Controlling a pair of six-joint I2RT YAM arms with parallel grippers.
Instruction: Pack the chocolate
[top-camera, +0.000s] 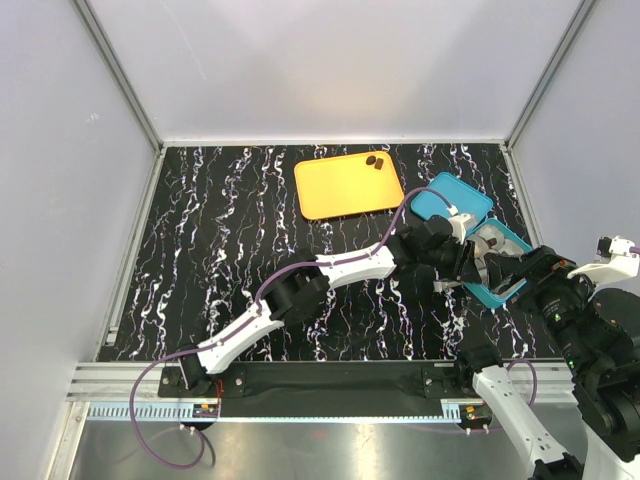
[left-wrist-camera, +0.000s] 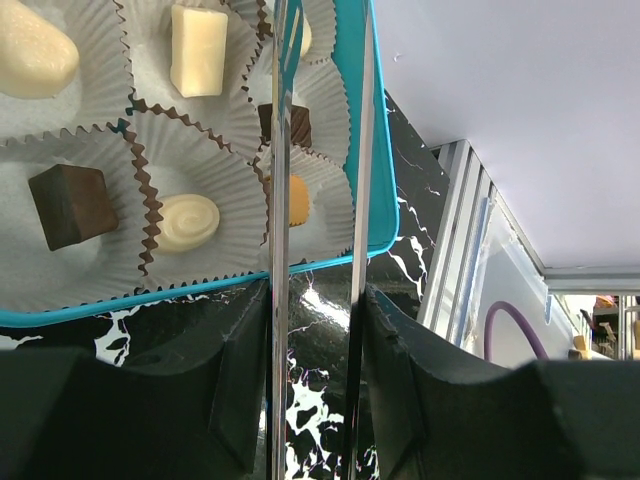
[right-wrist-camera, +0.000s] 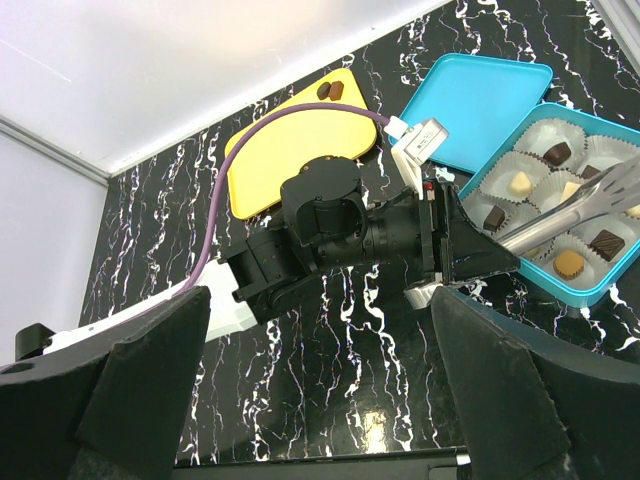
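The teal box (left-wrist-camera: 378, 170) holds chocolate in white paper cups: a white block (left-wrist-camera: 198, 50), a dark cube (left-wrist-camera: 70, 205), a cream swirl (left-wrist-camera: 190, 220) and others. Two dark pieces (top-camera: 375, 161) lie on the far corner of the orange tray (top-camera: 340, 188). My left gripper (left-wrist-camera: 315, 310) is shut on metal tongs (left-wrist-camera: 280, 350); the blades reach over the box's right-hand cups with a gap between them, and I see nothing pinched at their tips. My right gripper (right-wrist-camera: 320, 300) hangs open and empty above the table, roughly over the box's right end.
The teal lid (top-camera: 445, 198) lies flat behind the box, touching it. The left arm (top-camera: 350, 265) stretches diagonally across the black marbled table. White walls enclose the table; an aluminium rail (top-camera: 300, 378) runs along the near edge.
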